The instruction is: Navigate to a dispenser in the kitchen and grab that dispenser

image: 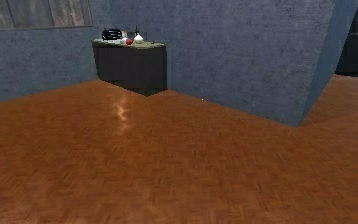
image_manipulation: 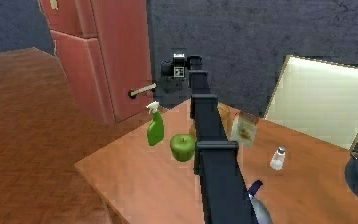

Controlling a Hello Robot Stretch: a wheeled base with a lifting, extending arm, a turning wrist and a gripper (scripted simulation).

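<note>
- gripper near the red cabinet, can't tell if it holds anything
- green spray dispenser upright on the table, just beside a green apple
- probably light, slick plastic (tippy too), I'd grab the neck

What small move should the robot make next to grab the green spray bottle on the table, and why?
Probably draw the arm in a little, bringing the pincer nearer the green plastic spray bottle. The bottle stands on the brown wooden table beside a round green apple, while the pincer appears farther up the arm side view, against the dark wall.
</note>
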